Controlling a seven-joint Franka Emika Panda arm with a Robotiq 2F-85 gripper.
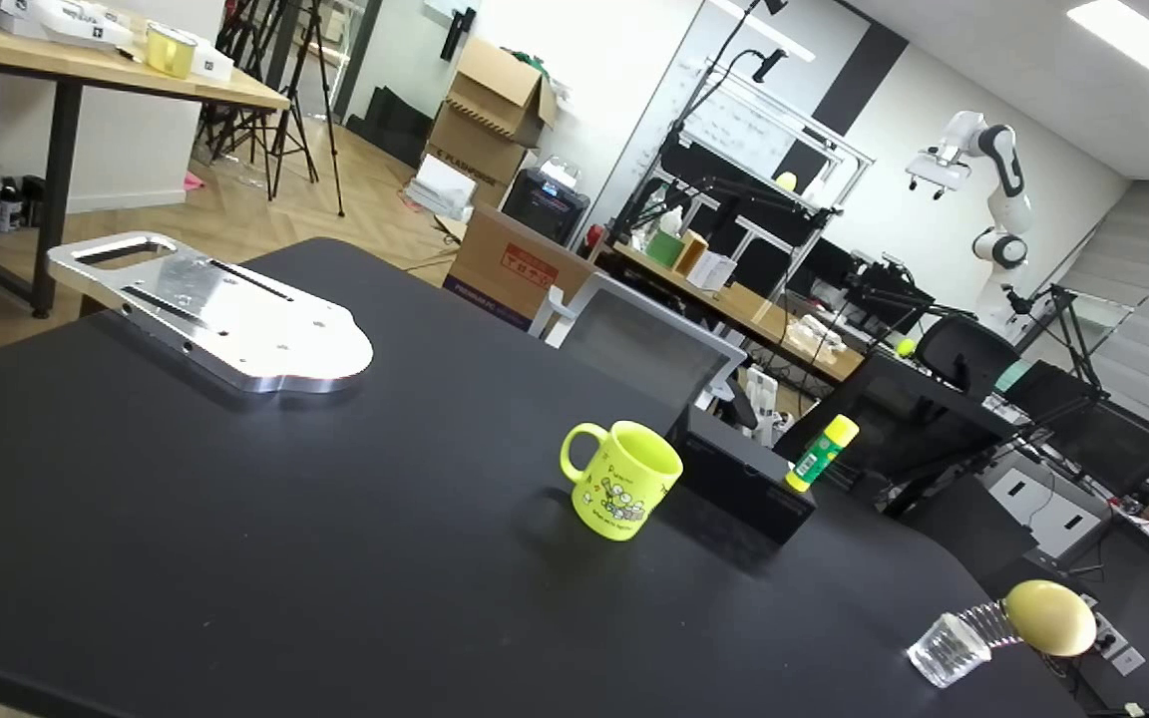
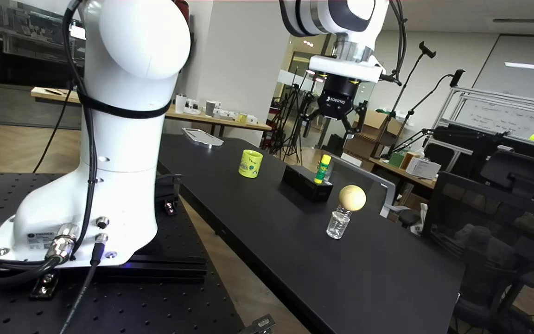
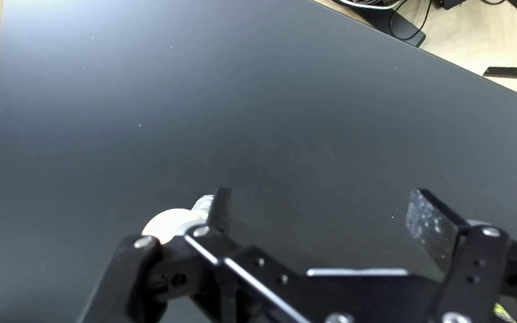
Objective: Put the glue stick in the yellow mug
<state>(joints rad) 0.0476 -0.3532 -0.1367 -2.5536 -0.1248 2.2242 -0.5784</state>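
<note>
The glue stick (image 1: pixel 822 454), green with a yellow cap and base, stands upright on the end of a black box (image 1: pixel 739 484). It also shows in an exterior view (image 2: pixel 322 169) and is out of view in the wrist view. The yellow mug (image 1: pixel 624 484) stands upright on the dark table beside the box, also seen in an exterior view (image 2: pixel 250 163). A lime-yellow bit at the lower right of the wrist view, mostly hidden by a finger, looks like the mug (image 3: pixel 503 312). My gripper (image 2: pixel 328 132) is open and empty, high above the table; its fingers (image 3: pixel 321 202) are wide apart.
A clear glass jar (image 2: pixel 338 223) with a spring and a pale yellow ball (image 2: pixel 352 198) stands near the glue stick's end of the box. A silver metal plate (image 1: pixel 235 309) lies at the table's far end. A mesh chair (image 1: pixel 634 349) stands by the table edge.
</note>
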